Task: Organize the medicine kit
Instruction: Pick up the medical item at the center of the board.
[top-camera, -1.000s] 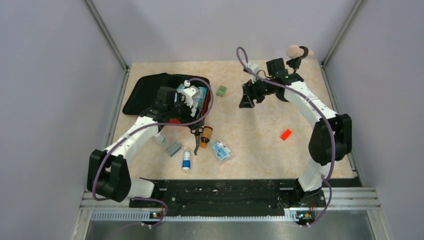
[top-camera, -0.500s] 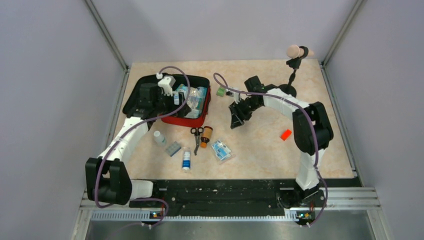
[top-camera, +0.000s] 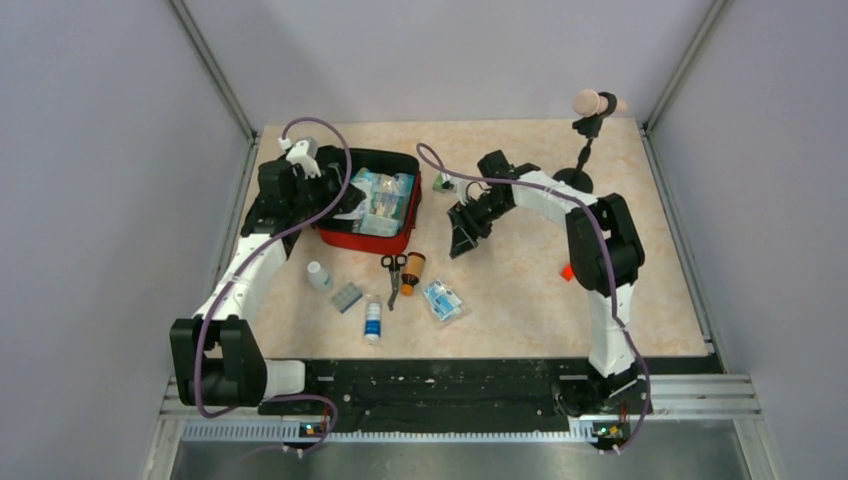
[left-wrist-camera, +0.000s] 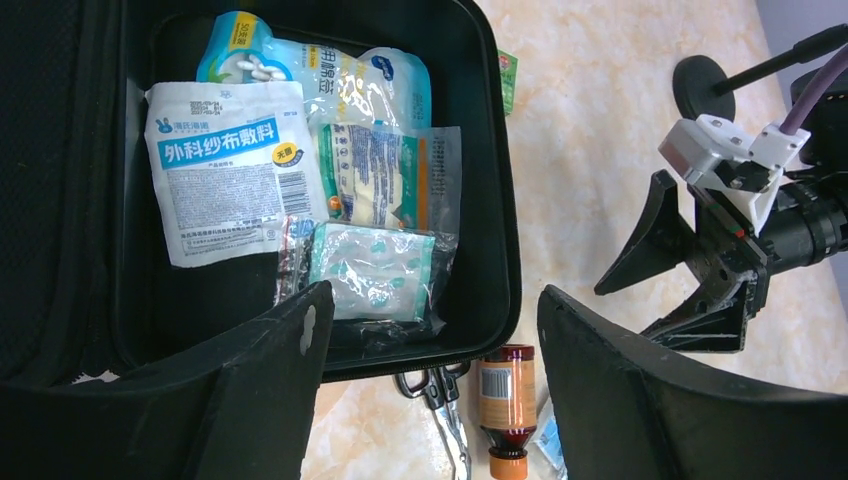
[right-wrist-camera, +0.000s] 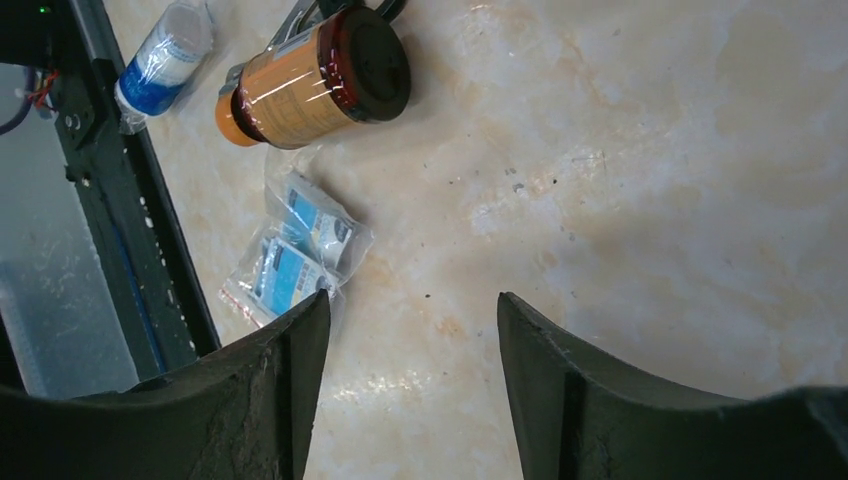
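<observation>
**Kit lies open, both grippers empty**

The table (top-camera: 520, 300) has a beige, marble-like top. Plain grey-violet walls (top-camera: 110, 200) close it in on three sides, and a black rail (top-camera: 450, 385) runs along its near edge.

Compared with one second before, the left arm has moved away from over the tray of the kit towards the left, so the contents are now uncovered. The right arm has come from the far right side down towards the middle of the table. As far as I can see, the things on the table lie where they were.

The left gripper (left-wrist-camera: 432, 300) hangs over the left part of the kit, its jaws wide apart and nothing between them. The right gripper (right-wrist-camera: 410, 300) is also open and empty, above bare table near the amber bottle (top-camera: 412, 268).

The medicine kit (top-camera: 362, 238) is at the far left part of the table. It is a red soft pouch with black lining, and it lies open. Its lid is to the left, mostly under the left arm. Inside are a white packet (left-wrist-camera: 230, 180) with blue print and several clear sachets (left-wrist-camera: 375, 270), packed close together.

The amber bottle lies on its side in front of the kit, just beside the scissors (top-camera: 393, 275).
</observation>
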